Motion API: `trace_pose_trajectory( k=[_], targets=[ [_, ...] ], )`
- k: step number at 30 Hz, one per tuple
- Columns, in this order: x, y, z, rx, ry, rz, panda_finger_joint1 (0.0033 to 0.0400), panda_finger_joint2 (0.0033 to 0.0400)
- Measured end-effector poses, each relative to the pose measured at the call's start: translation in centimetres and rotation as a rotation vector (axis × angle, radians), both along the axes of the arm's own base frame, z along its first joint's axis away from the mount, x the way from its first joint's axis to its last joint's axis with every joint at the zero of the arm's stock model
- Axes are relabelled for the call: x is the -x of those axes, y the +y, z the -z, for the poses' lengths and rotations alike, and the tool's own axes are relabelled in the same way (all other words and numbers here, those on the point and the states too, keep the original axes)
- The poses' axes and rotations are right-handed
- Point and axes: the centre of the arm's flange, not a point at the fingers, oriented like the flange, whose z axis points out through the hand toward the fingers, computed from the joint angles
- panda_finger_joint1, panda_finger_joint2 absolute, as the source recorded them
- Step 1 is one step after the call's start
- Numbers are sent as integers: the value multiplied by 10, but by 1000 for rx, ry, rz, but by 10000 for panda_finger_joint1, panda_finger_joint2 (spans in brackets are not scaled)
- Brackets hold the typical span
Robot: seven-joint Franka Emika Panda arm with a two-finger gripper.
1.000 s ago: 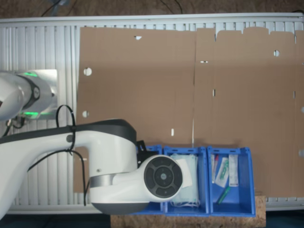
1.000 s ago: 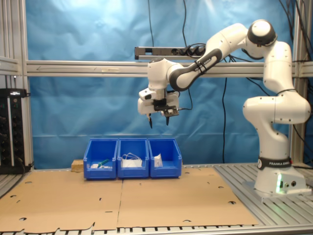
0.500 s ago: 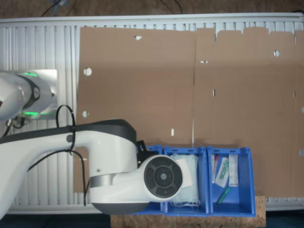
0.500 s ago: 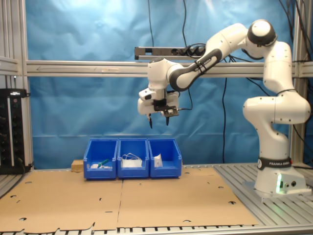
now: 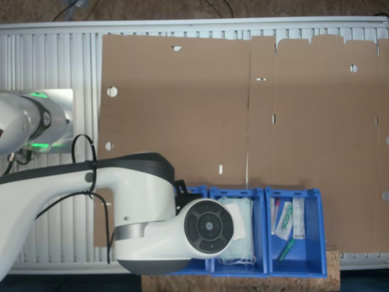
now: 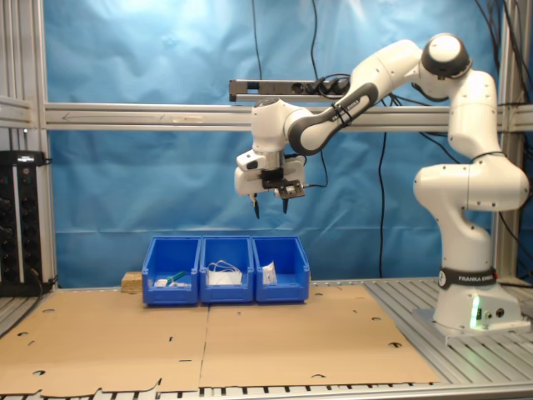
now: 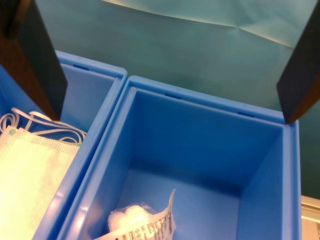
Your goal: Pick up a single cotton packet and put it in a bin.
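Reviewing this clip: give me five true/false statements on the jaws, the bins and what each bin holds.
1. The gripper hangs high above the bins with open, empty jaws. True.
2. The cotton packet lies on the cardboard sheet. False: it lies inside a blue bin.
3. The face masks lie in the bin next to the packet's. True.
4. Three blue bins stand side by side in the second exterior view. True.
5. All three bins are empty. False: each holds something.
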Motion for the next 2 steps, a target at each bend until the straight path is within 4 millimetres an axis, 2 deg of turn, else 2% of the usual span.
trace_pose_trajectory(
  k=[2],
  targets=[
    [0, 0, 0, 0, 0, 0, 400, 400]
  ],
)
